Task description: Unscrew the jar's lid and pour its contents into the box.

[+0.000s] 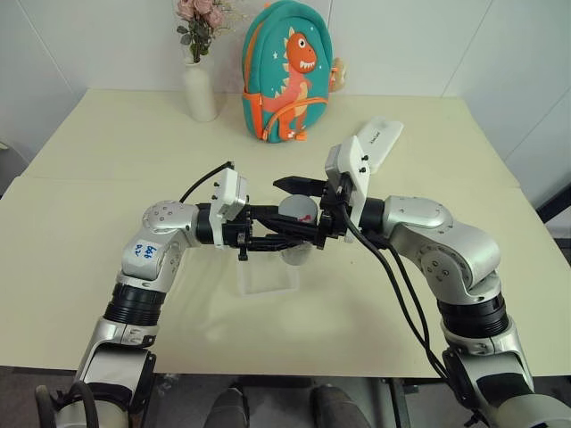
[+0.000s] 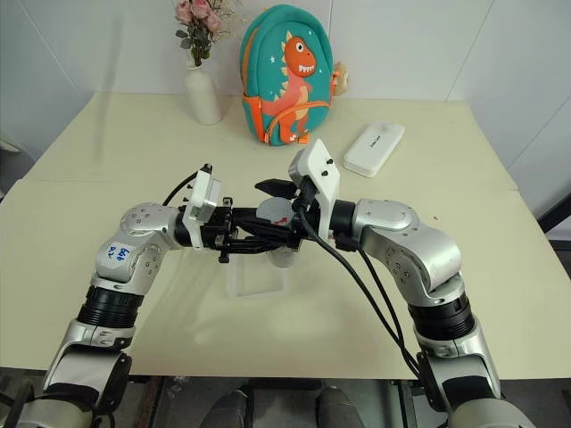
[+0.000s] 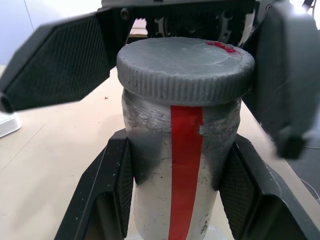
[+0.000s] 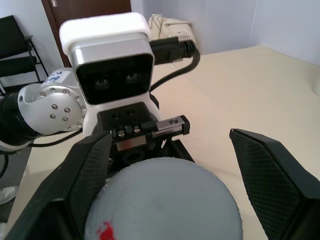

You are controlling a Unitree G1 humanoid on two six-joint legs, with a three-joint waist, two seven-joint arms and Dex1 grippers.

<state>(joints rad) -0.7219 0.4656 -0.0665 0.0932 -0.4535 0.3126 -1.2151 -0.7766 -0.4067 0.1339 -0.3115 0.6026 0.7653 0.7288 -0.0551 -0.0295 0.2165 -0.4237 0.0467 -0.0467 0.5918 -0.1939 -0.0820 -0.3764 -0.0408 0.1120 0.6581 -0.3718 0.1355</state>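
My left gripper (image 3: 182, 150) is shut on the jar (image 3: 182, 175), a small clear one with a red stripe, and holds it upright above the table. Its grey ribbed lid (image 3: 185, 67) with a red mark sits on top. My right gripper (image 4: 175, 170) is open, with one finger on each side of the lid (image 4: 165, 200); a gap shows beside at least one finger (image 4: 272, 170). The contents are hidden inside the jar. The box (image 1: 265, 278), a clear shallow tray, lies on the table just below the jar (image 1: 297, 254).
A teal dinosaur backpack (image 1: 287, 76) and a white vase (image 1: 201, 89) with pink flowers stand at the table's far side. A white oblong case (image 2: 375, 147) lies to the right of the backpack. Bare tabletop (image 1: 89, 223) surrounds the box.
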